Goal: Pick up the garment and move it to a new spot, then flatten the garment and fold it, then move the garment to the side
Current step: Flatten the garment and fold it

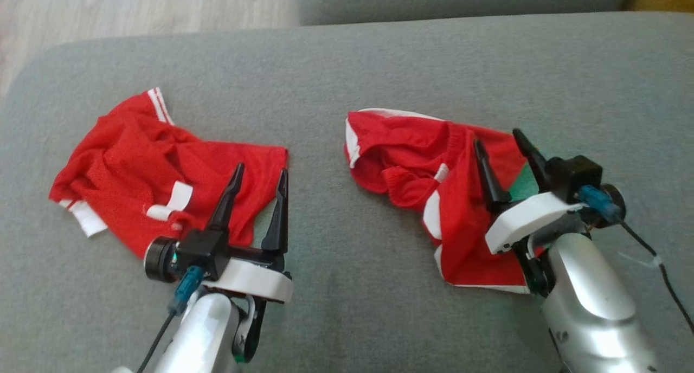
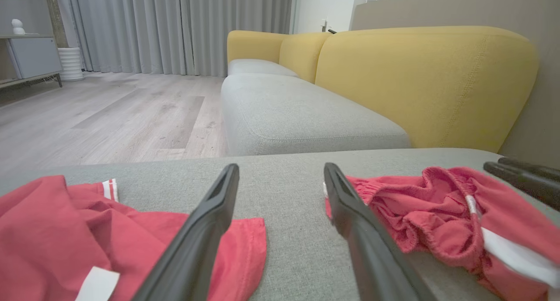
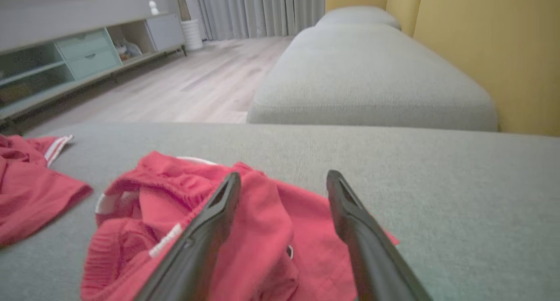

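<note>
I'm working over a grey sofa seat (image 1: 379, 64), with a yellow backrest (image 2: 420, 82) to one side and pale wood floor (image 2: 109, 113) beyond the front edge. Two red pieces lie on the seat, well apart.

The red shorts (image 1: 401, 150) sit on my right half, crumpled, with the elastic waist bunched toward the middle and the white side stripes twisted. I take these as the garment in hand, because the right tool (image 1: 497, 137) hangs directly above their right part. Its fingers are spread and nothing is pinched between them; the wrist view shows cloth lying loose beneath and between them. The shorts look set down rather than flattened, so I judge smoothing comes next.

The left tool (image 1: 260, 169) is spread wide too and holds nothing. It hovers over the near corner of the red shirt (image 1: 124, 161) on my left. From there it could reach across to the shorts' left edge, so both arms can pull them flat.
</note>
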Controlling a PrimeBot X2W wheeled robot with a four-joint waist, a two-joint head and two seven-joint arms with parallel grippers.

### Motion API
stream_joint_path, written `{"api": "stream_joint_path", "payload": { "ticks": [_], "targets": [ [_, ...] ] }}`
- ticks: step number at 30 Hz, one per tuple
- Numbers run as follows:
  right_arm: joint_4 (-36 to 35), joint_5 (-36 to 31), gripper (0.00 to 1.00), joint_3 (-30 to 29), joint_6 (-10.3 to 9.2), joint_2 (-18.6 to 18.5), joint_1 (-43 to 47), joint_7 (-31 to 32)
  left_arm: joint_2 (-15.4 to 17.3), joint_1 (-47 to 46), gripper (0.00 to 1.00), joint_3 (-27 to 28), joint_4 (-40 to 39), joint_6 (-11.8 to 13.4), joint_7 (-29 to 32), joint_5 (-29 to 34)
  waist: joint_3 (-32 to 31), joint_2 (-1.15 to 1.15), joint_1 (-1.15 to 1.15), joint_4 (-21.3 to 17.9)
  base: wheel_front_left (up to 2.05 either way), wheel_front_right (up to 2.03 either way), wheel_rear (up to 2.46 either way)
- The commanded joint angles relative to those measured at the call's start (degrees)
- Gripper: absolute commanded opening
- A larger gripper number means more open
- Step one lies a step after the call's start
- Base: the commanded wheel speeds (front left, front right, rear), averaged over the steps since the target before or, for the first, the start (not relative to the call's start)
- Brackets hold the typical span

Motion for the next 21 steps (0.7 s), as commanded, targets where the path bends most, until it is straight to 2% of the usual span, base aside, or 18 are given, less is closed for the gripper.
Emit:
{"api": "stream_joint_path", "payload": {
  "ticks": [1, 11, 17, 21],
  "targets": [
    [-3.2, 0.8, 1.0, 1.14, -0.04, 0.66, 0.24, -1.22, 0.12, -1.82, 1.0, 2.18, -1.46, 0.01, -0.54, 0.16, -1.04, 0.0, 0.0, -1.05, 0.0, 0.0, 0.0],
    [-16.17, 1.04, 1.0, -4.71, -0.04, 0.68, 12.5, -3.67, 0.12, 0.27, 1.0, 2.76, -2.41, 0.13, -0.54, -0.16, -4.27, 0.0, 0.0, -5.36, 0.0, 0.0, 0.0],
    [-17.91, 0.48, 1.0, -7.45, -0.04, 0.68, 17.92, -3.38, 0.12, 0.98, 1.0, 2.55, -2.61, 0.05, -0.54, -0.2, -4.31, 0.0, 0.0, -6.12, 0.0, 0.0, 0.0],
    [-16.49, -0.28, 1.0, -7.92, -0.04, 0.68, 18.62, 0.51, 0.12, 0.98, 1.0, 2.47, -2.59, -0.14, -0.54, -0.07, -3.93, 0.0, 0.0, -6.0, 0.0, 0.0, 0.0]
  ]
}}
